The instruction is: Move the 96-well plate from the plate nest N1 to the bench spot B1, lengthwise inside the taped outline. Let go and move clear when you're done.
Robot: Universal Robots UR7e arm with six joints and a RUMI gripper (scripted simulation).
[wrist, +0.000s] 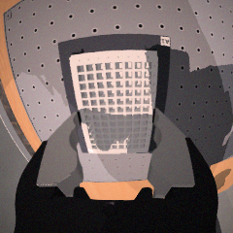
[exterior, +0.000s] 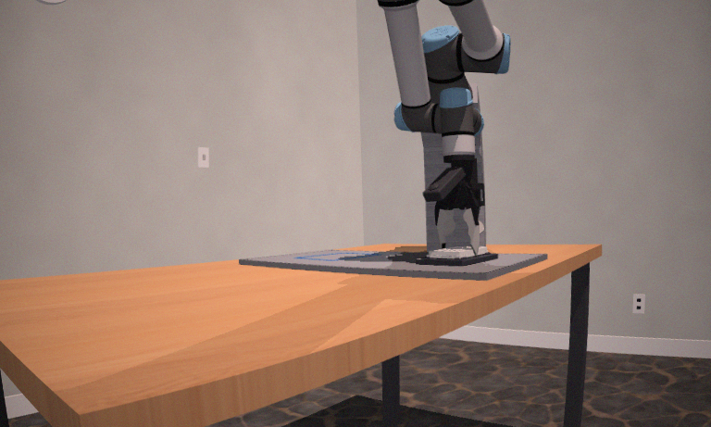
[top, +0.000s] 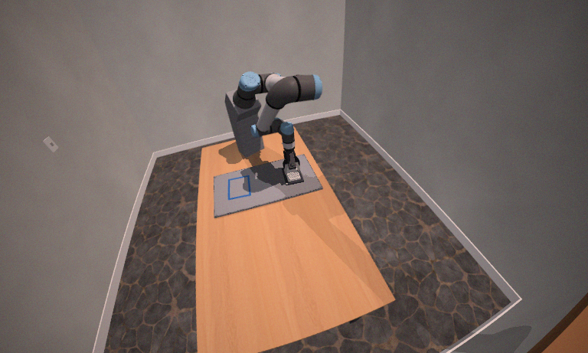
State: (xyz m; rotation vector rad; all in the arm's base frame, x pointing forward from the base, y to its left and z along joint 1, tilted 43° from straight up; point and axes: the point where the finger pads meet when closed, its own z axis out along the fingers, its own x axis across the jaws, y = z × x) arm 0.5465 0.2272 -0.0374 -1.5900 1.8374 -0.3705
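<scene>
The white 96-well plate [wrist: 115, 104] sits in the dark plate nest N1 [wrist: 165, 84] on the grey perforated board. It also shows in the top view [top: 292, 175] and in the exterior view [exterior: 451, 252]. My gripper [wrist: 116, 110] points straight down over it, and its two grey fingers press on the plate's long sides at the near end. The gripper also shows in the top view [top: 292, 166] and the exterior view [exterior: 456, 239]. The plate rests in the nest. The blue taped outline B1 [top: 239, 187] lies on the board's left part, apart from the gripper.
The grey board [top: 266, 185] lies across the orange table [top: 277, 253] near the arm's grey pedestal [top: 243, 124]. The table's right edge runs close to the nest.
</scene>
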